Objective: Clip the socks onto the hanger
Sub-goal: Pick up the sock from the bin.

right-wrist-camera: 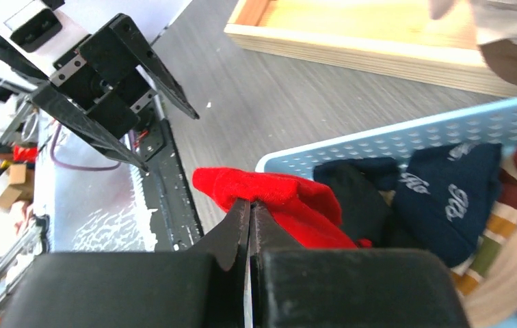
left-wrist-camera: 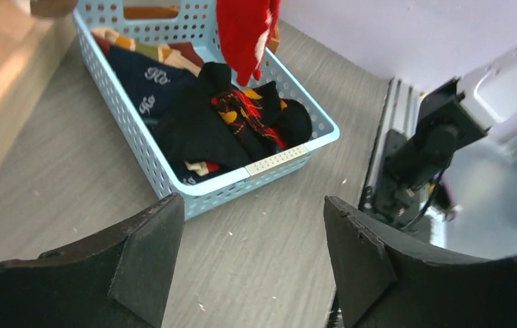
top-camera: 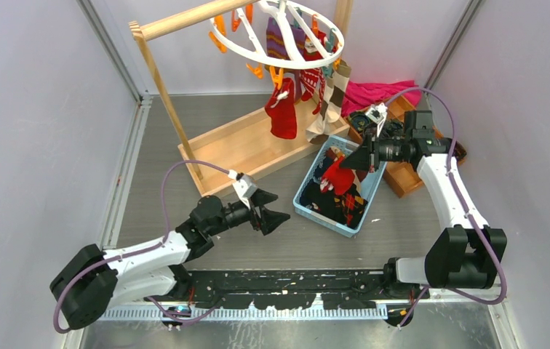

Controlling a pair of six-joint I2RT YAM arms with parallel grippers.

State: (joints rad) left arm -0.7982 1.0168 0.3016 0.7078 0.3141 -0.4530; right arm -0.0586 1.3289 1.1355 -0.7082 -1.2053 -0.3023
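Observation:
A round white clip hanger [top-camera: 279,33] with orange clips hangs from a wooden rail at the back, with several socks clipped to it, among them a red one [top-camera: 283,109]. My right gripper [top-camera: 352,158] is shut on a red sock [top-camera: 339,174] [right-wrist-camera: 276,195] held just above the blue basket [top-camera: 308,201] of dark socks. The same sock dangles at the top of the left wrist view [left-wrist-camera: 245,34]. My left gripper [top-camera: 272,209] [left-wrist-camera: 252,232] hovers open over bare table, left of the basket [left-wrist-camera: 139,154].
A wooden tray base [top-camera: 236,145] of the rail stand lies behind the basket. A pink cloth [top-camera: 385,93] and a wooden box [top-camera: 403,178] sit at the back right. White walls close in both sides.

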